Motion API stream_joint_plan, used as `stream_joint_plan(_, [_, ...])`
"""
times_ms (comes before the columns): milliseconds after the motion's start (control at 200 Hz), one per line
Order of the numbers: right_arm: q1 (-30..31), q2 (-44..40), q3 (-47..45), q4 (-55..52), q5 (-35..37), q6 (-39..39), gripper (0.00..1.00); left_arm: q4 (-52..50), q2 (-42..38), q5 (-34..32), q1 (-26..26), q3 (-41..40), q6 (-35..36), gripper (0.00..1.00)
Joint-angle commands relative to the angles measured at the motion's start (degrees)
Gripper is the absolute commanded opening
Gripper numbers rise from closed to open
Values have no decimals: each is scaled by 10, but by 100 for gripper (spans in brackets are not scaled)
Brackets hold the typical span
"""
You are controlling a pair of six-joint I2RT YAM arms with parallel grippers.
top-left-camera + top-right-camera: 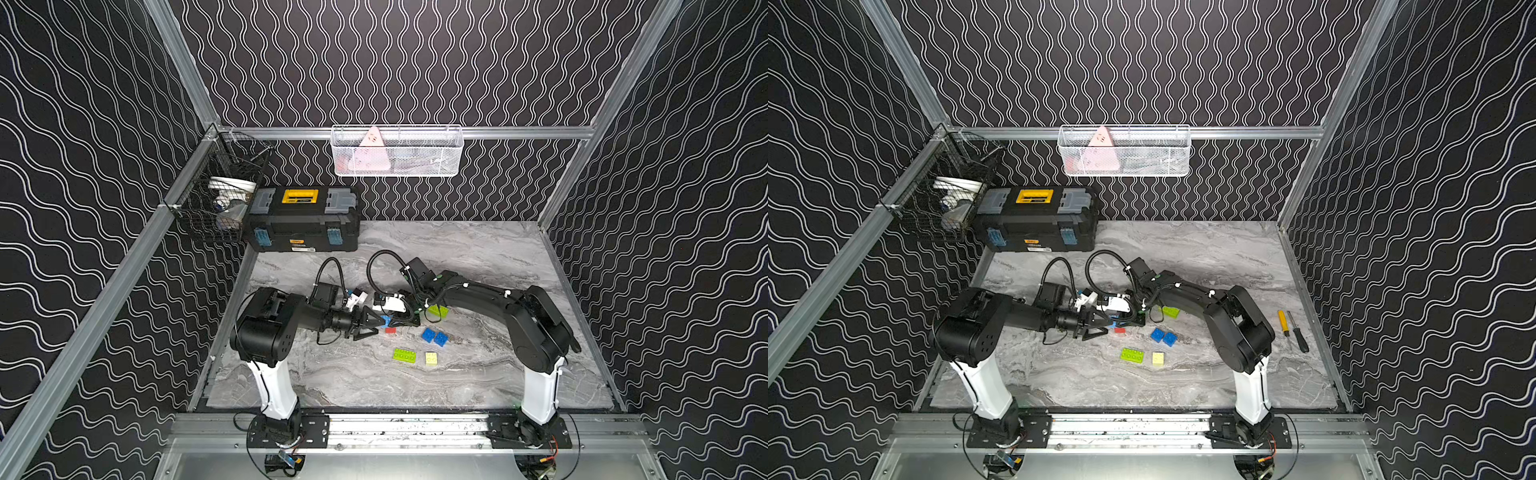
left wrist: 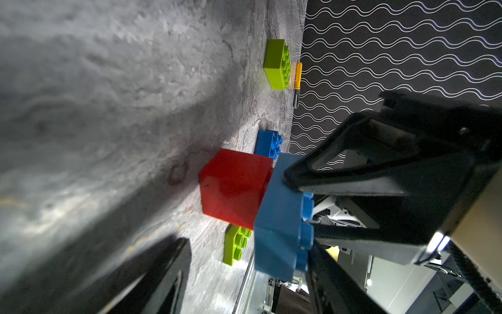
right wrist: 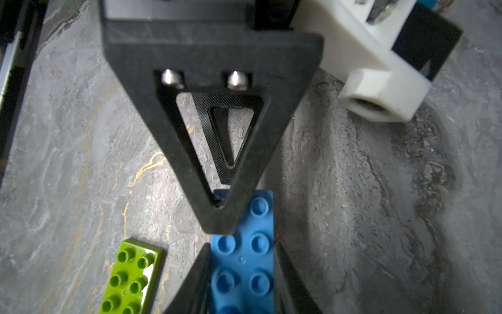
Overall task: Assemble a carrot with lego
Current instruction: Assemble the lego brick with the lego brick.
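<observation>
A grey marbled tabletop (image 1: 478, 257) stands between black walls (image 1: 83, 166) patterned with wavy white lines. A black toolbox (image 1: 303, 226) with a yellow handle sits in the back left corner.

The left arm (image 1: 266, 328) and right arm (image 1: 490, 297), both black, reach in from the near edge and meet near the middle. The right claw (image 3: 241, 252) is clamped on the long sides of a light blue brick (image 3: 258, 244), studs up. The brick's long axis runs in line with that claw's fingers, roughly side to side across the tabletop. A red brick (image 2: 233, 185) sits under one end of it, with its base at the tabletop.

The left claw (image 1: 376, 327) is open. One finger lies over the light blue brick's studs, and whether it touches them is unclear. The other finger is low by the tabletop, short of the red brick.

Loose bricks lie nearer the front, studs up:
- Two dark blue bricks (image 1: 428, 335) touch side by side.
- A long lime green brick (image 1: 405, 356) lies with a pale yellow brick (image 1: 431, 358) near it.
- A second lime green brick (image 1: 438, 311) lies under the right forearm.
</observation>
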Motion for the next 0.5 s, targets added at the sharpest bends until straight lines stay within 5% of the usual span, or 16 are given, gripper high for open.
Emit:
stream_joint_plan(0, [6, 21, -17, -56, 58, -19, 22, 12, 6, -22, -7, 7, -7, 67])
stream_joint_plan(345, [16, 31, -72, -11, 83, 4, 21, -7, 20, -34, -6, 11, 10, 57])
stream_joint_plan(495, [24, 32, -53, -35, 89, 15, 22, -7, 7, -35, -5, 12, 13, 68])
